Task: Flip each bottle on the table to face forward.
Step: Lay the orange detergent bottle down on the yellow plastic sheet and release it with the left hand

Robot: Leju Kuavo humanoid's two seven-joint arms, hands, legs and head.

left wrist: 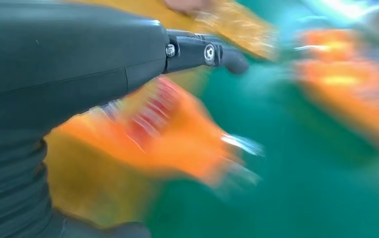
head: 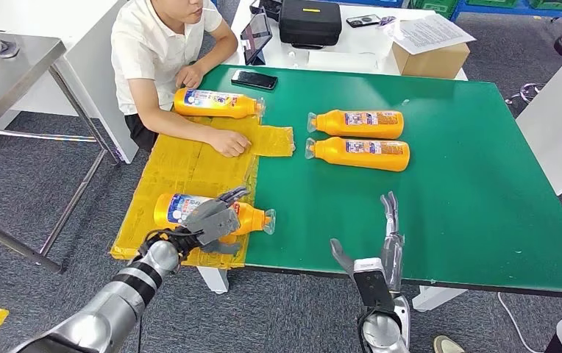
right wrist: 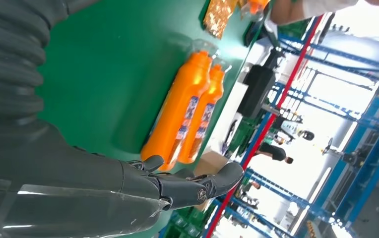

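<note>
here your left hand [head: 210, 219] was open over the near bottle [head: 252, 218] lying on the yellow mat [head: 182, 165] at the table's [head: 477, 184] front-left edge; your right hand [head: 388, 243] hung open, holding nothing, over the near edge; two bottles [head: 359, 137] lay side by side mid-table; a person's hand [head: 228, 142] rested on the mat beside a fourth bottle [head: 215, 104].

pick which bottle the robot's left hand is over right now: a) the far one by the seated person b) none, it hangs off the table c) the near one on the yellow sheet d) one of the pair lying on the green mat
c: in the head view the left hand lies over the near bottle on the yellow sheet, while the far bottle and the pair on the green lie untouched.
</note>
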